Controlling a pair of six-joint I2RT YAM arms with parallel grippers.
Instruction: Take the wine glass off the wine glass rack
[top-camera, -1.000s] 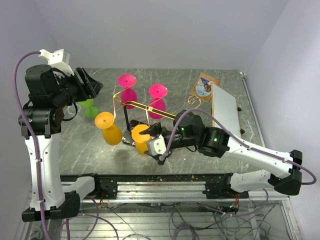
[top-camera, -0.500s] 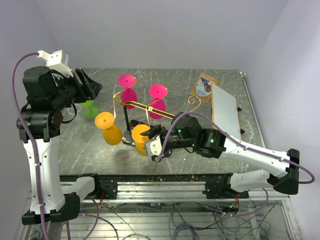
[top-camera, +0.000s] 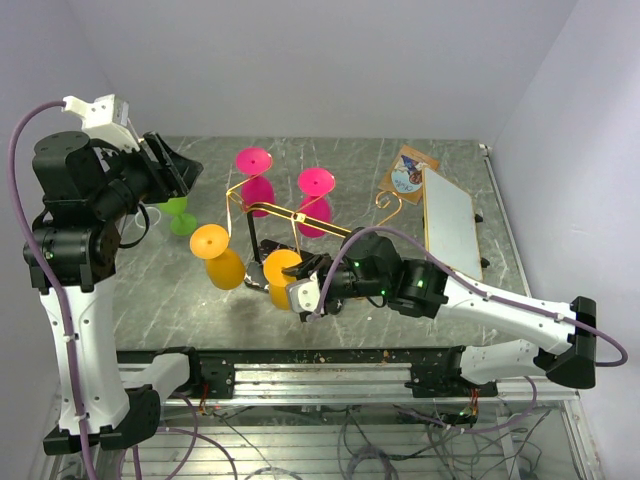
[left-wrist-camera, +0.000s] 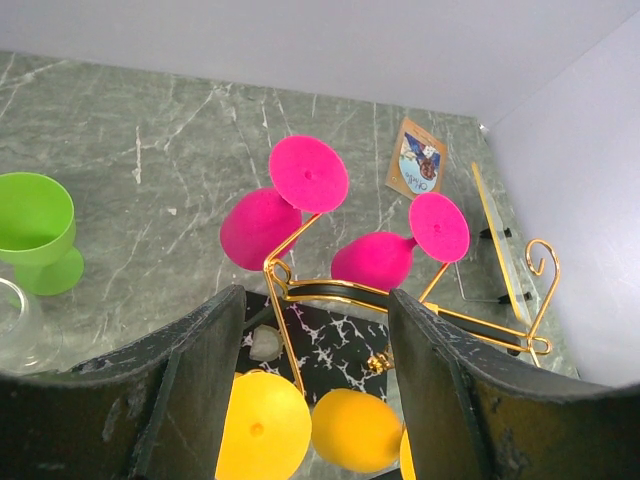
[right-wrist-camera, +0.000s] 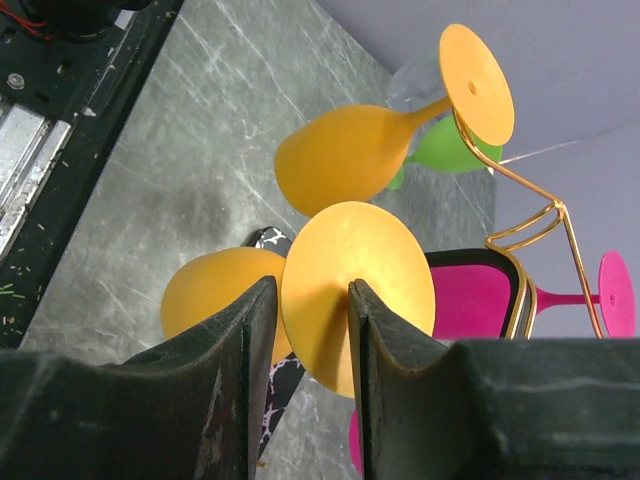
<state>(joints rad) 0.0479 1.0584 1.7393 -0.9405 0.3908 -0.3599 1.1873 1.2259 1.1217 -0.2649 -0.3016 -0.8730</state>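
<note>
From above, the rack stands mid-table on its black patterned base. Its gold arms spread out, and four glasses hang from them by their feet, bowls down and tilted. The wine glass, orange, hangs on the near arm, and the right gripper is right at its round foot. From here its fingers blur into the glass and the gap cannot be read. A second orange glass hangs to the left, and two pink glasses hang on the far side. The left gripper hangs high over the table's far left corner, well apart from the rack, with a green cup partly hidden under the arm. A printed card and a white board lie at the far right. The left wrist view looks down between its own dark fingers, spread wide with nothing between them. It shows the green cup upright and, beside it, a clear glass cut off at the left edge, which the top view does not show clearly. Both orange glasses are cut off by the bottom edge there. The right wrist view is the only close one. Its fingers stand narrowly apart, and the orange foot fills the gap and spreads beyond it behind the right tip only. Whether either tip touches the foot cannot be told. The bowl shows at lower left, the stem is hidden, and the second orange glass hangs just beyond.
</note>
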